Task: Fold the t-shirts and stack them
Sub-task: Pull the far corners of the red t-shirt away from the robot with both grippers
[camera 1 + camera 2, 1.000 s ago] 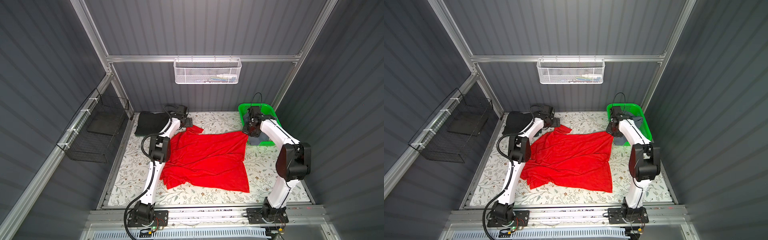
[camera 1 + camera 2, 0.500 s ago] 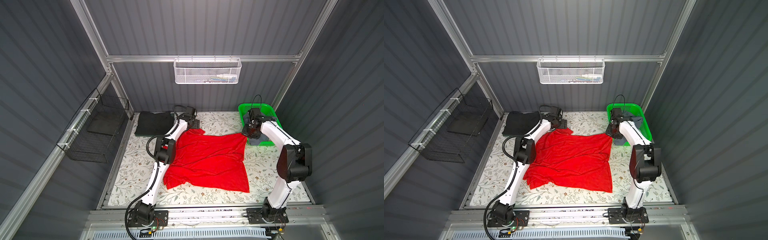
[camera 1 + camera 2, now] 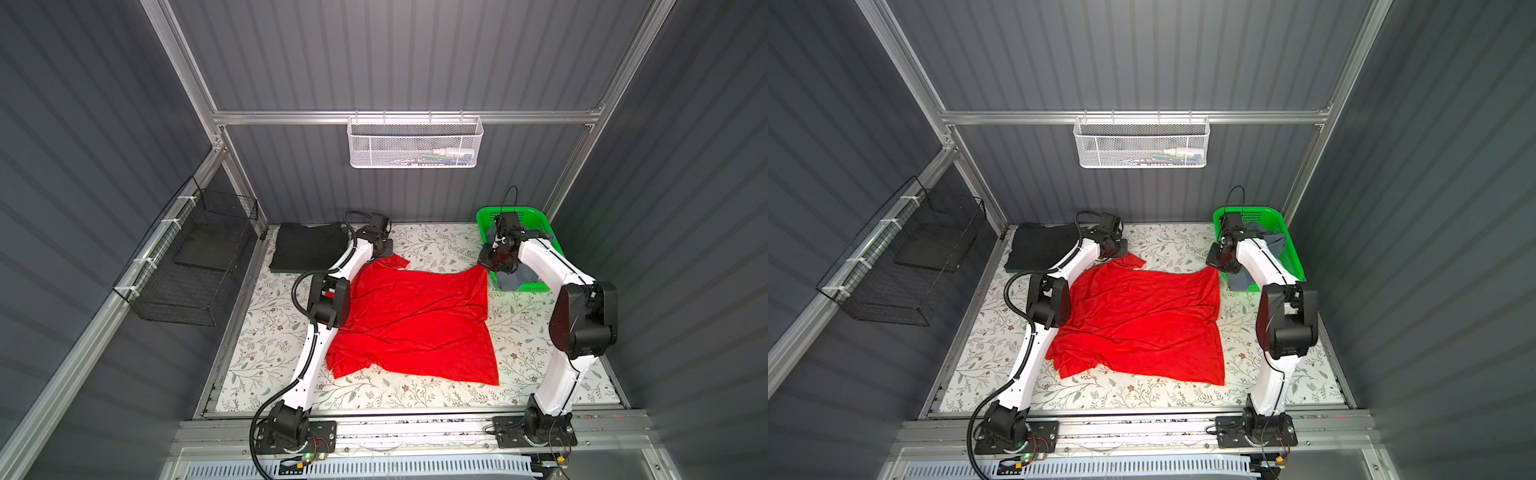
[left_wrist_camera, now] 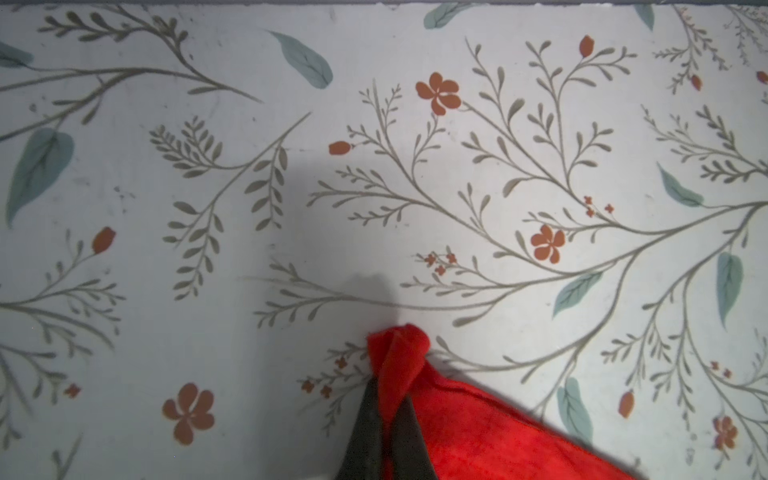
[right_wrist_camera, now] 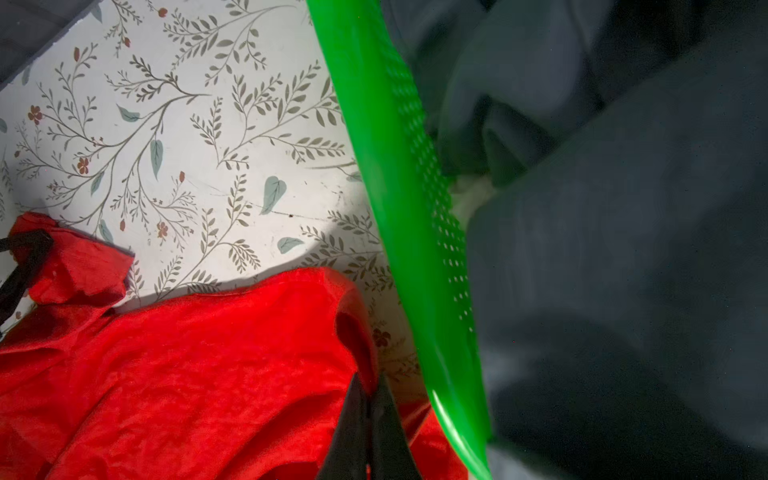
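Left wrist view has the left tool (image 4: 388,395) pinched tight on the 11 o'clock corner of the red t-shirt (image 4: 478,436), and the right tool (image 5: 369,392) is clamped on its 1 o'clock corner. It's spread mid-desk (image 3: 436,245), with the folded dark t-shirts (image 3: 307,249) at 10 o'clock.

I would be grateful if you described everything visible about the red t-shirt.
The red t-shirt is bright, soft, thin-looking cloth, spread unfolded and wrinkled across the middle of the floral table. Its near-left corner is rumpled. The left gripper is shut on one far corner, a sleeve-like flap, and the right gripper is shut on the other far corner, beside the green basket.
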You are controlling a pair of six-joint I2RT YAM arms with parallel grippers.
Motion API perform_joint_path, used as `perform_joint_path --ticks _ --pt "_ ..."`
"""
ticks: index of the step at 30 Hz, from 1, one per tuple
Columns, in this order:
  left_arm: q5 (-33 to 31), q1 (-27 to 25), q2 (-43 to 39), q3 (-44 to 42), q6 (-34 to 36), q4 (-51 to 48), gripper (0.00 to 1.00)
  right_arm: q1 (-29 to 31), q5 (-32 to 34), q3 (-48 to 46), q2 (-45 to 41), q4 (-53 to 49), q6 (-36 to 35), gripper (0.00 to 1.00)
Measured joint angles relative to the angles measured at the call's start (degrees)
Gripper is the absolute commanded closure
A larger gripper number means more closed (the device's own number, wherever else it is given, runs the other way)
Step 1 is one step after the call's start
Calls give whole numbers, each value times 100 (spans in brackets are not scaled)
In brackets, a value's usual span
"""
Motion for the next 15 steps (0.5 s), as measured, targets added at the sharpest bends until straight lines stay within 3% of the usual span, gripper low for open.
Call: perform_joint_path --ticks 7,15 --pt "-17 549 -188 -225 -330 -66 100 0 -20 949 634 -39 -251 100" --pt "-688 1005 -564 -431 -348 -168 100 -9 96 2312 1419 -61 -431 100"
